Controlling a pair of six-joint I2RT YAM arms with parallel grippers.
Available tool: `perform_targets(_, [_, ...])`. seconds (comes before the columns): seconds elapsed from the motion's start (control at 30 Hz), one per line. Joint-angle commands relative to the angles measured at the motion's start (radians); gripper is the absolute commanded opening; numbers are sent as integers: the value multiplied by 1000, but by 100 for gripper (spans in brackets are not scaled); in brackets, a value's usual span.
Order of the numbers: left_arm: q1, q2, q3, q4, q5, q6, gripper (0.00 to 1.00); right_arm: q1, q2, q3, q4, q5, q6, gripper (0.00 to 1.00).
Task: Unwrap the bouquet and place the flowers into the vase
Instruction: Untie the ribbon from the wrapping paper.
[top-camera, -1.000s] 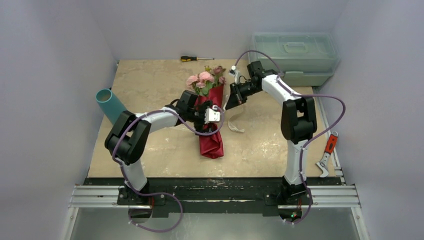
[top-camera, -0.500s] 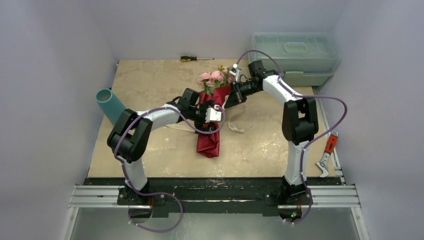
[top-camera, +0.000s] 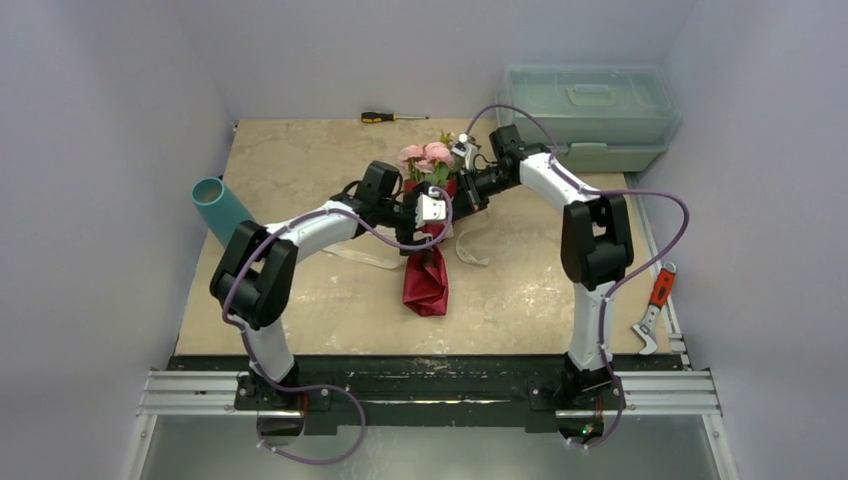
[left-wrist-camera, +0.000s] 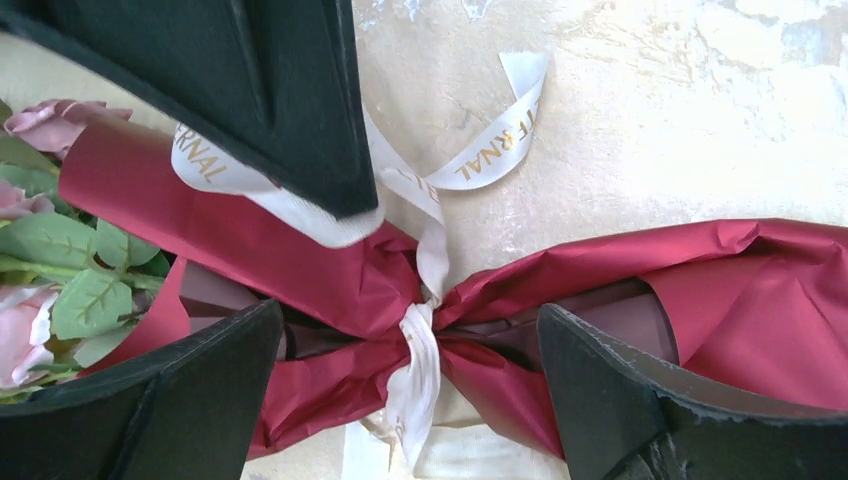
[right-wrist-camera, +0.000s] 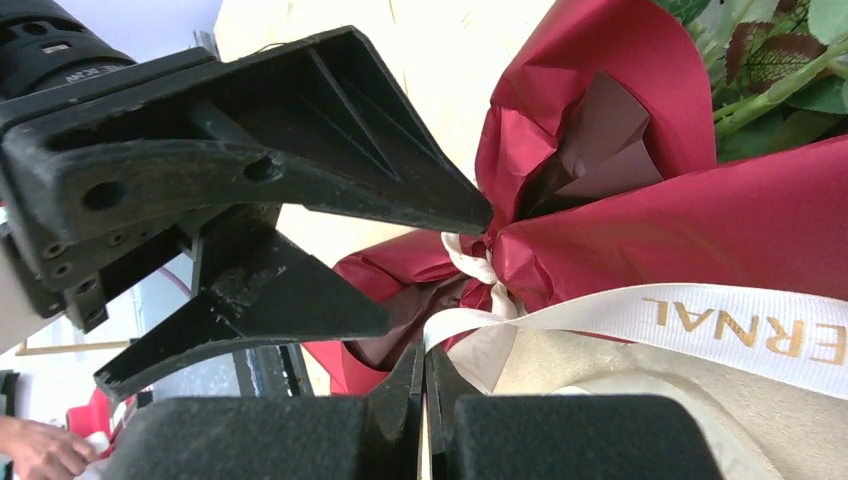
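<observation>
Left pincer (left-wrist-camera: 408, 320) advanced along bouquet (left-wrist-camera: 300, 270), open astride it, right pincer (right-wrist-camera: 425, 360) pinching ribbon (right-wrist-camera: 740, 325)

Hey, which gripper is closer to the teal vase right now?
Left, narrowly. The left gripper straddles the bouquet right of the vase; the right gripper, pinching the ribbon, sits just beyond, farther from it.

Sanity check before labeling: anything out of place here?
A red-handled tool lies past the tabletop's right edge, and a screwdriver sits at the far edge; neither belongs to the bouquet job. Loose ribbon tails trail beside it, knot intact.
</observation>
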Motion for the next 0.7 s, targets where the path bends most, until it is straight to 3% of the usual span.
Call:
perform_targets(0.0, [-10, 44, 44, 14, -9, -54, 100, 7, 10, 6, 9, 1, -12, 0])
perform_targets(0.3, [-14, 185, 116, -310, -106, 148, 99, -36, -28, 48, 61, -97, 108, 0])
perform_targets(0.47, [-13, 216, 117, -336, -135, 131, 98, -65, -78, 132, 85, -138, 216, 0])
perform_targets(0.67, [-12, 221, 95, -316, -140, 102, 98, -87, -79, 19, 86, -83, 194, 0])
